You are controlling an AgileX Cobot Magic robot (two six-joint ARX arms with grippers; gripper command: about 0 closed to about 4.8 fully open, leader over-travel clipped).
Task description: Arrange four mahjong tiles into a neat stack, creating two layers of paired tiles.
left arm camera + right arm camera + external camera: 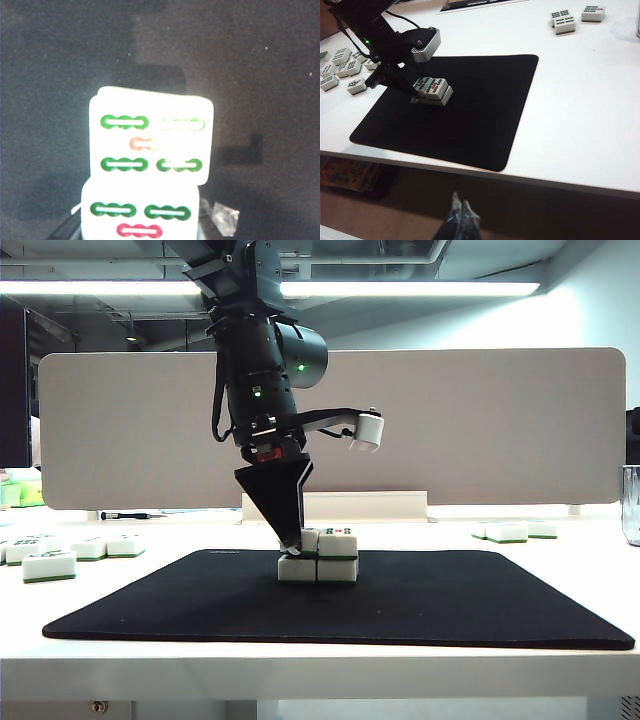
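The left gripper's (291, 543) black fingers (283, 502) point straight down at the stack (319, 557), their tips around the near upper tile (140, 212); how firmly they press on it cannot be told. The stack sits near the middle of the black mat (420, 605): four white mahjong tiles (433, 91) with green bases, two over two, faces up. The right gripper (458, 220) hangs off the mat's front edge, beyond the white table (585, 110), fingertips together. Spare tiles (62, 555) lie on the table on both sides of the mat.
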